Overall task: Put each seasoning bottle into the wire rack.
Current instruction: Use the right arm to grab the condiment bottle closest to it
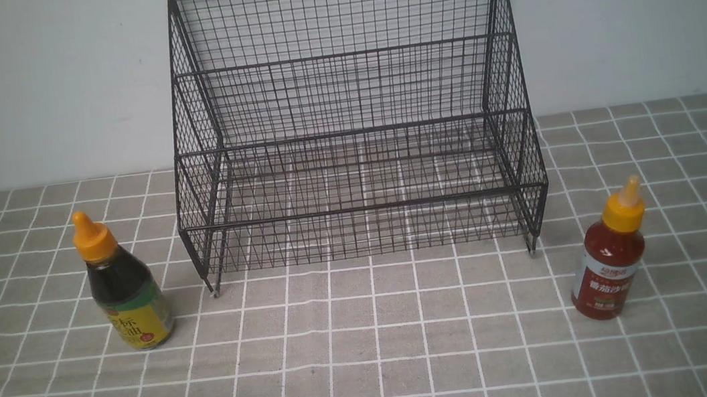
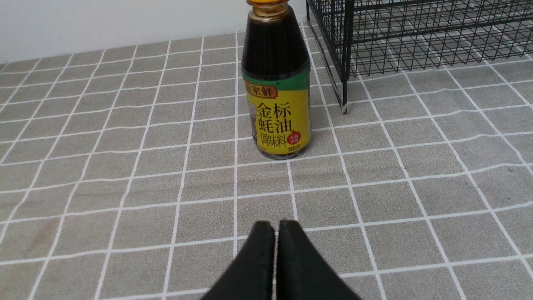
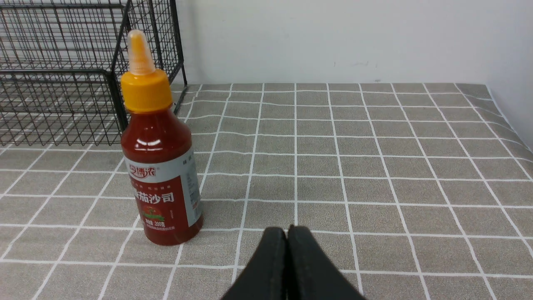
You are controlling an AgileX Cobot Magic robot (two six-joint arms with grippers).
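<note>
Plainly, you have the whole job ahead of you; the wire rack [image 1: 361, 209] stands at the back of the bench [image 1: 375, 371] against the wall, both tiers bare, and neither bottle is in it. The dark brown bottle [image 1: 127, 290] stands upright on the bench to the rack's left, near its front left foot but apart from it; the red bottle [image 1: 608, 265] stands upright on the right, near the front right foot, likewise clear of the wire. Your left end effector [image 2: 276, 233] has its fingers pressed together and holds nothing; it sits low over the bench, facing the dark brown bottle with a bare stretch of bench between them. Your right end effector [image 3: 287, 239] is likewise pinched together and holds nothing; the red bottle stands ahead of it and off to one side, not straight in line. By my judgement two picks and two placements are left; each end effector must spread before it can take its bottle.
</note>
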